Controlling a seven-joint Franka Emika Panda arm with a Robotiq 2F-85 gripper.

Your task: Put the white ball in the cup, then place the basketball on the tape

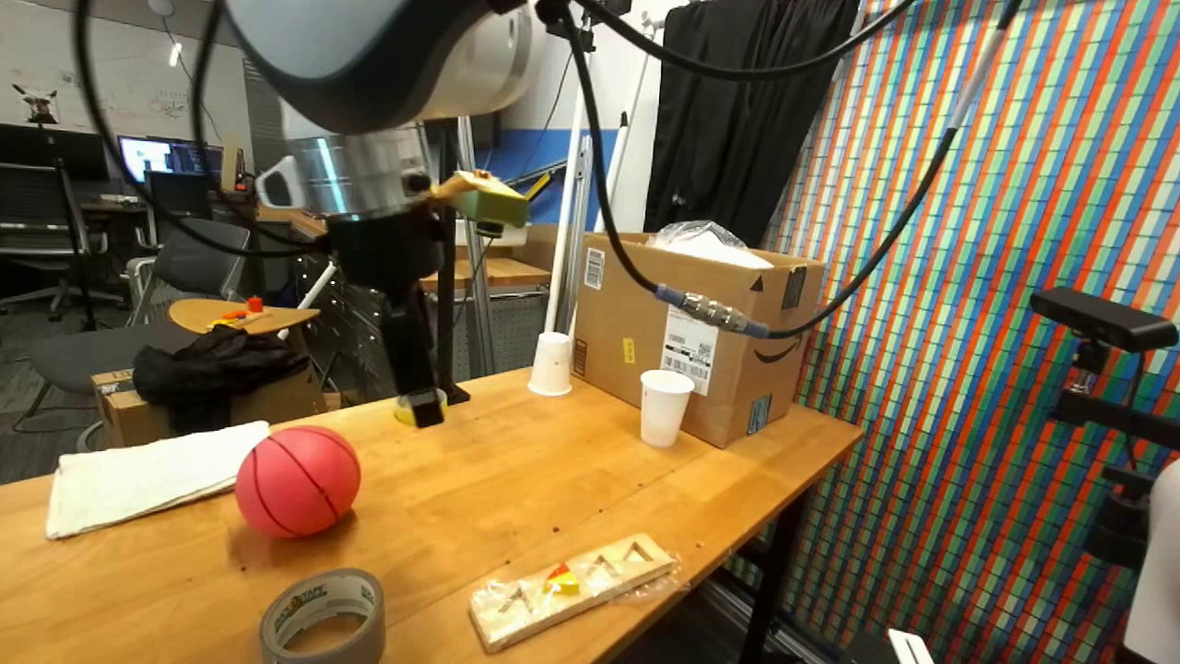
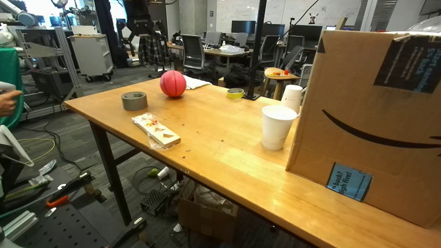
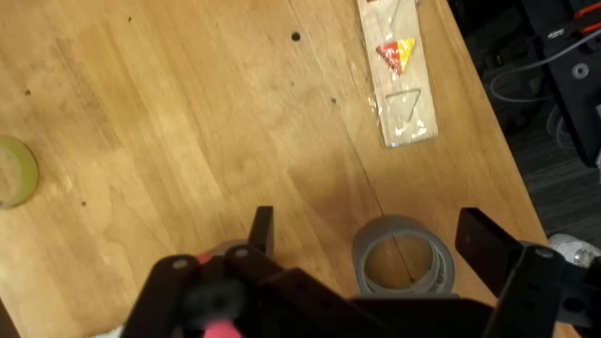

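Note:
The reddish-pink basketball [image 1: 298,481] rests on the table near the white cloth; it also shows in an exterior view [image 2: 173,83]. In the wrist view only a slice of the basketball [image 3: 221,329] shows behind the left finger. The grey tape roll [image 1: 371,627] lies flat near the ball, also in an exterior view [image 2: 134,102]. A white cup [image 1: 666,408] stands upright beside the box, also in an exterior view [image 2: 276,127]. The white ball is not visible. My gripper [image 3: 368,225] is open and empty above the table; the tape roll [image 3: 368,239] shows below, between its fingers.
A second white cup [image 1: 551,362] stands upside down at the back. A cardboard box [image 1: 728,323] stands at the table's end. A wooden shape board [image 1: 572,590] lies near the edge. A yellow tape roll [image 2: 235,93] is by a black pole [image 2: 256,51]. A white cloth [image 1: 152,475] lies behind the basketball.

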